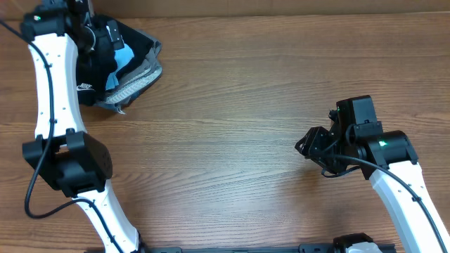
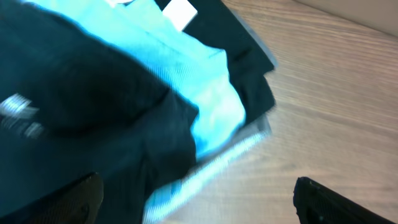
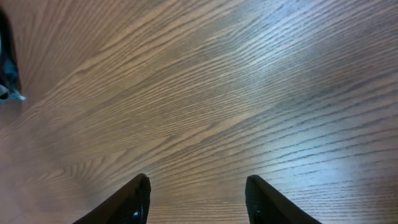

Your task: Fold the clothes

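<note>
The black T-shirt [image 1: 90, 88] with a small white logo lies crumpled in a pile at the table's far left corner. In the left wrist view it fills the left side [image 2: 87, 106], blurred. My left gripper [image 1: 97, 41] hangs over the pile. Its fingers [image 2: 199, 202] are wide apart and hold nothing, one over the black cloth and one over bare wood. My right gripper [image 1: 304, 146] hovers over bare table at the right, far from the pile. Its fingers [image 3: 198, 200] are open and empty.
A light-blue shirt [image 1: 124, 57] and grey garments [image 1: 139, 81] lie in the same pile; the light-blue shirt [image 2: 208, 106] sits beside the black cloth. The wooden table [image 1: 239, 105] stretches between the arms. The pile's dark edge [image 3: 6, 59] shows at far left.
</note>
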Controlling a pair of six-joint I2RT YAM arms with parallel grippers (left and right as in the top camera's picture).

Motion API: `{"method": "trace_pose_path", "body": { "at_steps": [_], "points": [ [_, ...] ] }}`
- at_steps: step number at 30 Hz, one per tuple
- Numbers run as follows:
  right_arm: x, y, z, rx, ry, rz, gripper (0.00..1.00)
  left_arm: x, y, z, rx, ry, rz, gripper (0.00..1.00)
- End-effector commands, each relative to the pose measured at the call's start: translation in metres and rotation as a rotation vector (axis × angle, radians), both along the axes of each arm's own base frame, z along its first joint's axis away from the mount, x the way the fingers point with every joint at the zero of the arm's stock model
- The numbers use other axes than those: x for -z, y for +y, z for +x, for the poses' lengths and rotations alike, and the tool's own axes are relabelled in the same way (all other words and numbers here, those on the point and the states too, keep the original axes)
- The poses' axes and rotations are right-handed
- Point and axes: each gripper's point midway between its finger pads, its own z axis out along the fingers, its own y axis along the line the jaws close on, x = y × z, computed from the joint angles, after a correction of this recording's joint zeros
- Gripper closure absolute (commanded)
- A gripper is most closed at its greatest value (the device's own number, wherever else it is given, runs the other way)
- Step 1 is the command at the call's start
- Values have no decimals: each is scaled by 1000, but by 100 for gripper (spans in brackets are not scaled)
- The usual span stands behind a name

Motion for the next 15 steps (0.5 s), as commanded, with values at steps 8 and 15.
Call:
{"method": "trace_pose_path", "body": {
  "at_steps": [8,15],
  "points": [
    [-108,-1,5,-164,-436,-36,46,-172,-38,-104,79,-232,107,0],
    [-222,-8,-33,-240,-818,-85,13,-242,-72,-204,57,-375,180,0]
  ]
}}
